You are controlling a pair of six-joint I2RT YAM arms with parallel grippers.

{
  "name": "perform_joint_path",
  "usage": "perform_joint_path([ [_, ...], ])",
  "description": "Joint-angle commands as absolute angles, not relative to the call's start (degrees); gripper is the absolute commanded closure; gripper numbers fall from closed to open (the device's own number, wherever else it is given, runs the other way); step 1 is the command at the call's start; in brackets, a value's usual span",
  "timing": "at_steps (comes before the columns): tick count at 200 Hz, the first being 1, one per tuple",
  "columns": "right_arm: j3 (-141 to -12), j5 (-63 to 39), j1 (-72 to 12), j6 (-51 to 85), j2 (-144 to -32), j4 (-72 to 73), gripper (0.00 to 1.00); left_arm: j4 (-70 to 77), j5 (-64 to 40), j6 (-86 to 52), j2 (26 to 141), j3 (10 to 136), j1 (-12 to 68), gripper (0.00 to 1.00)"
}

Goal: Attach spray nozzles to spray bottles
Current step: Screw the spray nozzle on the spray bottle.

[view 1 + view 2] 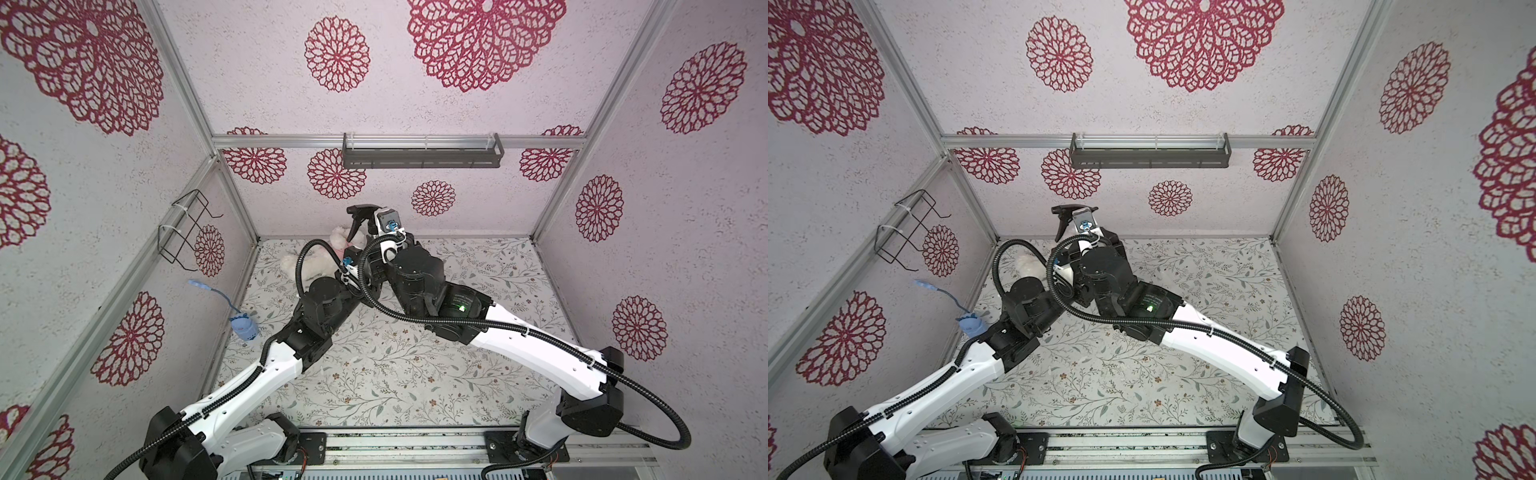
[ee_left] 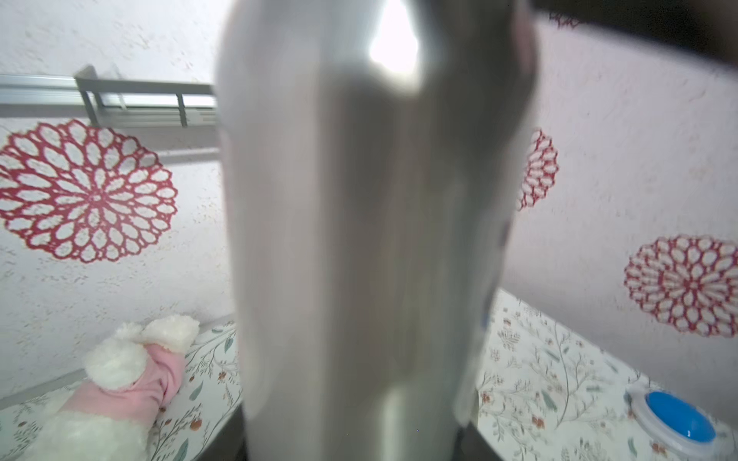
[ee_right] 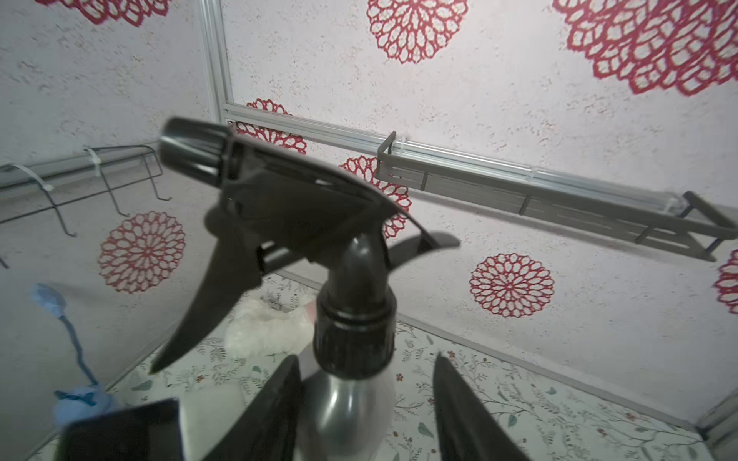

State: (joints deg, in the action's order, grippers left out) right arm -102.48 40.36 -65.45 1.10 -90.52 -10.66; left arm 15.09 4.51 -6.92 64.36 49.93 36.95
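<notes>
My left gripper [image 1: 353, 253], its fingers hidden, clamps the silver aluminium bottle [image 2: 359, 239] upright above the table [image 1: 415, 374]. The black trigger nozzle [image 3: 279, 207] sits on its neck, collar [image 3: 353, 339] apparently screwed down. My right gripper's fingers [image 3: 279, 403] stand parted beside it, holding nothing; second bottle and nozzle unseen.

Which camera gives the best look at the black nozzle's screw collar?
The right wrist view: the black nozzle's collar sits centred on the silver bottle neck. Both top views show only the nozzle's head above the arms. The left wrist view shows just blurred bottle wall.
</notes>
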Motion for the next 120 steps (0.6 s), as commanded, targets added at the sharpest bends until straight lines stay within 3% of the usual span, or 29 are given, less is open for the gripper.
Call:
perform_joint_path([
  [1, -101.9, 24.1, -64.7, 4.1, -85.5, -17.2, 0.33, 19.2, 2.0, -5.3, 62.1, 51.6, 37.1, 0.94],
  [62, -92.6, 6.3, -58.1, 5.7, -74.0, -16.6, 0.29, 18.3, -2.9, -5.2, 61.6, 51.2, 36.4, 0.94],
  [120, -93.7, -6.9, -52.6, 5.1, -72.9, -14.4, 0.27, 18.2, -5.5, -4.7, 62.2, 51.2, 36.5, 0.94],
])
